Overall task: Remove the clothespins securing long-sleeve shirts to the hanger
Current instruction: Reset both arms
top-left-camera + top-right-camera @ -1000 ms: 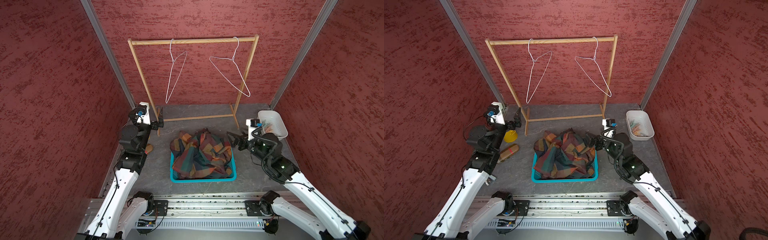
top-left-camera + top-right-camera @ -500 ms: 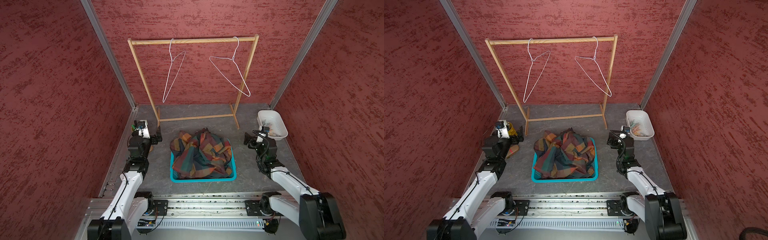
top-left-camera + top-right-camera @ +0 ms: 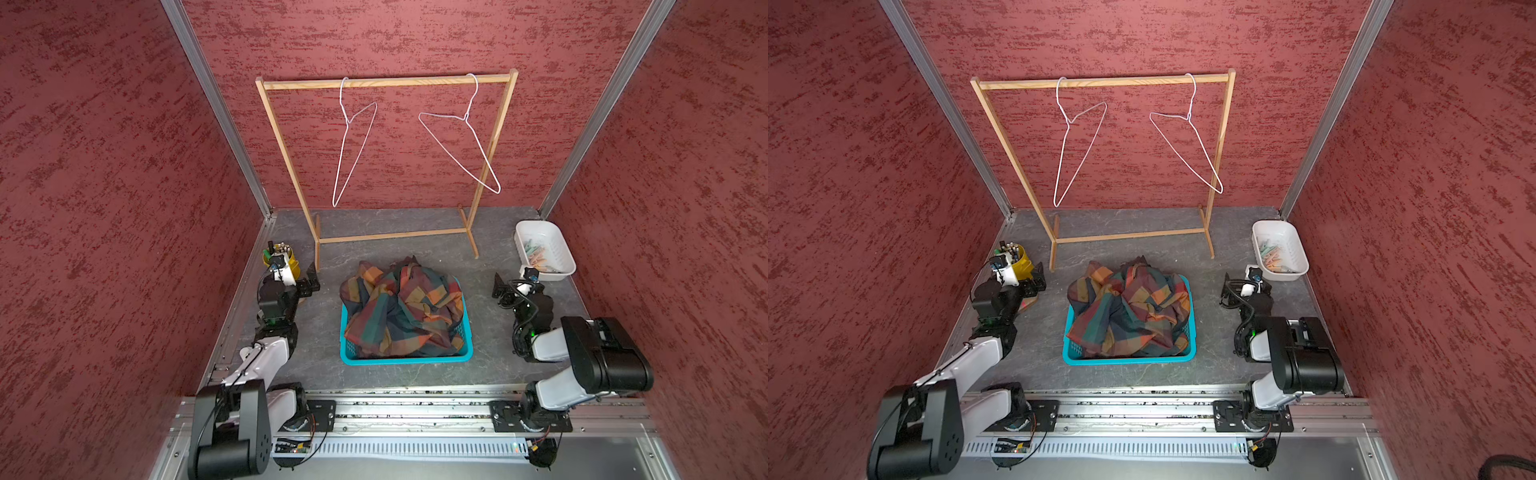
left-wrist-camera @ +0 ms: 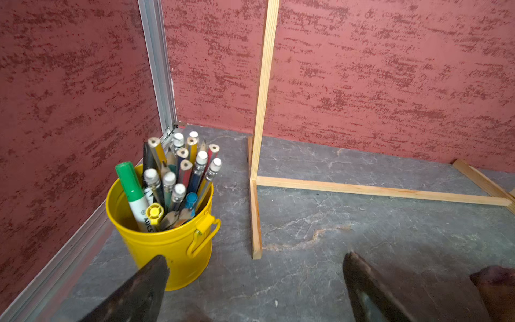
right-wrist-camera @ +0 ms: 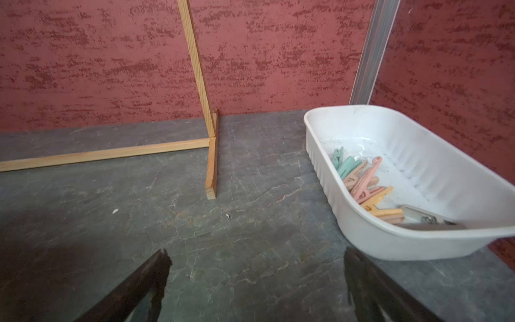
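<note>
1. Your left gripper (image 4: 256, 258) sits low over the grey stone-patterned tabletop (image 4: 362, 237). Its jaws are spread wide with nothing between them.
2. Your right gripper (image 5: 257, 252) is just as wide apart and holds nothing. It sits just beside a white oval plastic tub (image 5: 390, 239).
3. Between your arms, the two plaid long-sleeve shirts (image 3: 403, 311) in dark green, navy, maroon and orange lie crumpled in a turquoise plastic basket (image 3: 407, 359).
4. The small pale pink, peach and mint plastic clothespins (image 5: 362, 181) lie loose inside that tub.
5. A yellow metal bucket (image 4: 167, 251) of pencils (image 4: 181, 172) and markers stands just ahead of your left gripper.
6. Farthest back, two white wire hangers (image 3: 353, 158) hang from the light wooden rack (image 3: 386, 82).
</note>
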Available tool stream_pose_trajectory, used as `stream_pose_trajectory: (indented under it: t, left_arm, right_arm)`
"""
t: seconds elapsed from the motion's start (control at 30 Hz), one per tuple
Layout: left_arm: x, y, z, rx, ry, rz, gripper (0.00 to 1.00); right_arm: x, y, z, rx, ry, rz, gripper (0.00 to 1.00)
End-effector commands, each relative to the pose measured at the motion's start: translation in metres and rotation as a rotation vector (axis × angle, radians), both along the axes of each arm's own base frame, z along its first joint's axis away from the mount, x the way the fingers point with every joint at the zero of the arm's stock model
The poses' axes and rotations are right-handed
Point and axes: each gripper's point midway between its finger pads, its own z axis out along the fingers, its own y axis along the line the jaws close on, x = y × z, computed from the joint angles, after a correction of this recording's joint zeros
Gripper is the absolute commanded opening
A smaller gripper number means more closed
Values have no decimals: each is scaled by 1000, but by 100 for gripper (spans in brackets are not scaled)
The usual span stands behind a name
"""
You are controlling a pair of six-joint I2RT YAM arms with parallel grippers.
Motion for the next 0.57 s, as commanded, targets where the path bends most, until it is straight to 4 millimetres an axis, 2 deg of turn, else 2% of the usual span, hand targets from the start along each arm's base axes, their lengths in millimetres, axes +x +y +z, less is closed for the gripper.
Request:
stream_pose_trajectory:
  t: [0.0, 0.1, 0.27, 0.4, 0.47, 0.53]
  left_arm:
    - [7, -9, -2, -16, -65, -49, 100]
    - [15, -18, -21, 27, -45, -61, 99]
    - [23, -35, -38, 98, -50, -93, 100]
    - [24, -35, -41, 106, -23, -74, 100]
    - [26, -28, -41, 106, -16, -26, 100]
    - [32, -22, -43, 103, 8, 12, 100]
  right_arm:
    - [7, -5, 33, 2, -124, -19, 99]
    - [7, -5, 33, 3, -123, -21, 99]
    - [8, -4, 33, -2, -120, -15, 99]
    - [10, -4, 31, -1, -111, -15, 99]
    - [10, -4, 33, 0, -116, -15, 99]
    - [3, 1, 36, -9, -141, 13, 99]
